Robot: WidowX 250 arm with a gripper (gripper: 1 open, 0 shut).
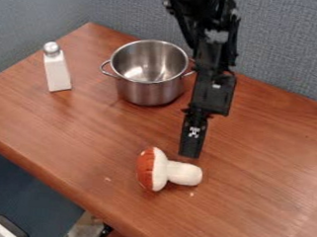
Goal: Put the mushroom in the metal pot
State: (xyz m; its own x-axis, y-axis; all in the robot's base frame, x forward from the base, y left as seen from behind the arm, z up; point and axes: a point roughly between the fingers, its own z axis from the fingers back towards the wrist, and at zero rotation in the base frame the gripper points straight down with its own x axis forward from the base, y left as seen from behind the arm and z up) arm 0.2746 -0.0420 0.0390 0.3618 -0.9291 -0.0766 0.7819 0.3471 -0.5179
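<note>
White bottle (pixel 55 69) far left on the counter (pixel 264 184). Metal pot (pixel 149 73) stands empty. Mushroom (pixel 164 171) lies on its side near the front edge. Gripper (pixel 191 149) just above it, jaws clenched, holding nothing.

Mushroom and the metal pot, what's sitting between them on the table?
Only bare wooden table between the mushroom and the metal pot in the camera view; the gripper hangs just right of that stretch.

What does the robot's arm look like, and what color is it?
The arm is black all over, built from chunky jointed blocks with cables bunched near the top. It narrows down to a slim black gripper with long thin fingers, and there is a small white marking on the front of them.
</note>
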